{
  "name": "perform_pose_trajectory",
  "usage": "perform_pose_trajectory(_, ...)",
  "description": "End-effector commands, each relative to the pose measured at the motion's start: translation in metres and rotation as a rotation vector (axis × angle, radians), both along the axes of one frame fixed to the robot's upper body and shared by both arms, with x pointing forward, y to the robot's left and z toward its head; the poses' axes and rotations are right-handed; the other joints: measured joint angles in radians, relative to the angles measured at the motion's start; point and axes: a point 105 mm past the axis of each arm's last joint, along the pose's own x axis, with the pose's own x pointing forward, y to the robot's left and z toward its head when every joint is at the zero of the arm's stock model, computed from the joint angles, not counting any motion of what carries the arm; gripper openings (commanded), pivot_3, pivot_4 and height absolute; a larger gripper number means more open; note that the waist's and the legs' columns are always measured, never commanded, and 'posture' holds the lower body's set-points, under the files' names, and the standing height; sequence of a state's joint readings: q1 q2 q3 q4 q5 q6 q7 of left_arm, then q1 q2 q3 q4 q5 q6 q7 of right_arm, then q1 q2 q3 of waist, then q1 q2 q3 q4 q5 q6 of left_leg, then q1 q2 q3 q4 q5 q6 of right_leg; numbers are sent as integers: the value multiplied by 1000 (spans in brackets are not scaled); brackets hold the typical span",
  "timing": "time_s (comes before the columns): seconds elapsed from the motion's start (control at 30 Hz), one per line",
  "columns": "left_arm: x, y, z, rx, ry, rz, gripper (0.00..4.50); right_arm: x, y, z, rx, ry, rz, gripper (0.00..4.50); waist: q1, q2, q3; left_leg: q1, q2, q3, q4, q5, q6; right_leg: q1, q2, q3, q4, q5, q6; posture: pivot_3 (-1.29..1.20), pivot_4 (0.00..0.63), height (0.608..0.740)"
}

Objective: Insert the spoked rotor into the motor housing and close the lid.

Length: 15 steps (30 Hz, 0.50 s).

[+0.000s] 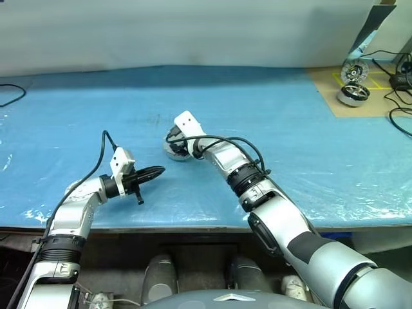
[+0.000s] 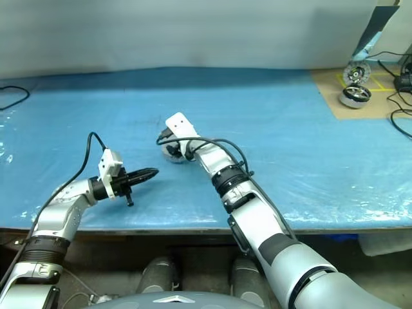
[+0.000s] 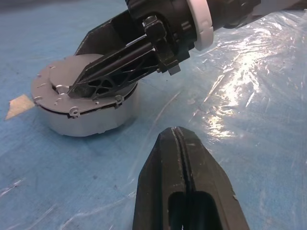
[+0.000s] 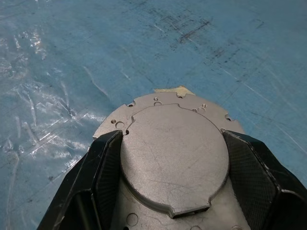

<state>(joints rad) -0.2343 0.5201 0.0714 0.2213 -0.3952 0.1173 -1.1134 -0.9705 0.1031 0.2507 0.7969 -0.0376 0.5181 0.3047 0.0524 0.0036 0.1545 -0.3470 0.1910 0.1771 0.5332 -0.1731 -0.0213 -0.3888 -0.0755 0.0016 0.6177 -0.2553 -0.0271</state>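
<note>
Motor housing (image 3: 86, 103) sits mid-frame in the head views, a squat silver drum on the blue plastic-covered table (image 1: 290, 148). Its lid (image 4: 175, 158) is shut on top: a flat, dull-grey metal disc with fine scratches, lying over a notched flange with small screw holes. Nearest the camera, at lower left, the left gripper (image 1: 154, 172) hovers a little short of the housing, its black fingers pressed together into one point. Further in, the right gripper (image 4: 175, 163) reaches over the housing with its ribbed black fingers (image 3: 110, 76) spread to either side of the lid's raised disc; whether they press on it I cannot tell. The blue sheet is crinkled and glossy, with a scrap of tan tape (image 3: 19, 106) beside the drum. Far at upper right, a brown board (image 1: 360, 90) holds another silver motor (image 1: 353, 95) among black cables (image 1: 399, 112).
</note>
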Motion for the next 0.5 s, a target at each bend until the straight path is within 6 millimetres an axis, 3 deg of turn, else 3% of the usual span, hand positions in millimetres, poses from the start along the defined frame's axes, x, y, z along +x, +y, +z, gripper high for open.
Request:
perform_pose_trajectory(0.03, 3, 8, 10, -1, -43, 16, 0, -24, -65, -97, -210, 284, -157, 2950, 3, 1, -2, 0, -1, 0, -2, 0, 0, 0, -1, 0, -2, 0, 0, 0, 150, 740)
perform_pose_trajectory(0.13, 2, 9, 9, 2, -42, 18, 0, -25, -73, -101, -259, 252, -121, 2950, 15, 2, -9, 0, -3, 0, -7, 0, 0, 2, -1, 0, -10, 0, 1, 0, 150, 740)
perform_pose_trajectory(0.33, 5, 11, 10, 9, -52, 24, 0, -45, -121, -123, -362, 331, -51, 2950, 51, 1, -22, 0, -5, 0, -7, 0, 0, 7, -2, 2, -12, -2, 4, 0, 150, 740)
perform_pose_trajectory(0.5, 7, 11, 8, 11, -53, 19, 0, -67, -155, -122, -375, 362, 15, 2950, 82, -3, -32, 0, -7, 0, -7, 0, 0, 16, -2, 6, -14, -7, 12, 0, 150, 740)
